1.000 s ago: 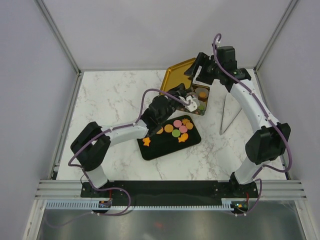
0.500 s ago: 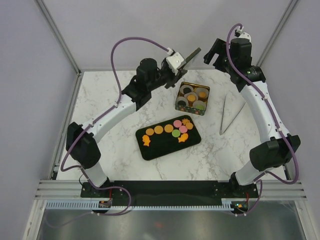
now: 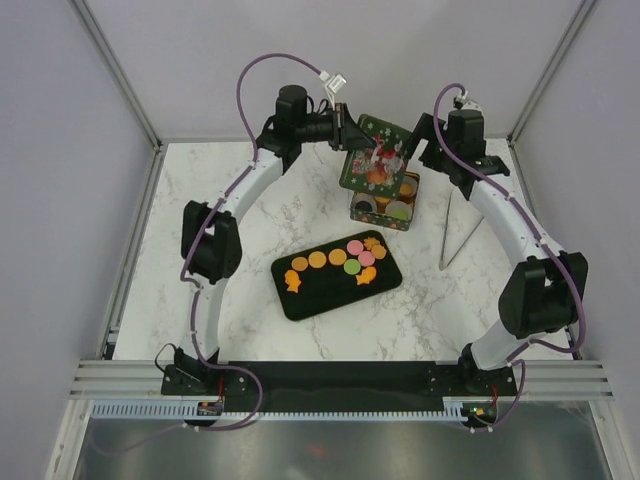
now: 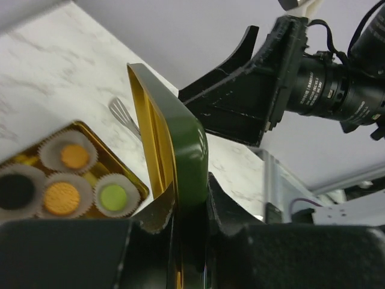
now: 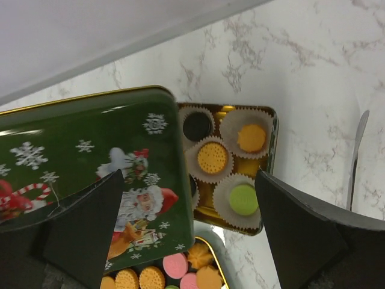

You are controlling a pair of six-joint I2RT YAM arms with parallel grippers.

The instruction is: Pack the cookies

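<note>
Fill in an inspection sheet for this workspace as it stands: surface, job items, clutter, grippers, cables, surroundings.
Surface: white marble-patterned table, carrying a tray, a tin and tongs.
Job's things: small flat orange, pink and green cookies lie on a black rectangular tray. At least four more sit in white fluted paper cups inside an open gold tin.
Clutter: metal tongs right of the tin.
Grippers: left gripper shut on the edge of a green Christmas-printed lid, tilted over the tin. Right gripper open beside the lid, holding nothing.
Cables: purple cable loops along each arm, none lying among the items.
Surroundings: grey walls, aluminium frame posts; nothing else seen.
</note>
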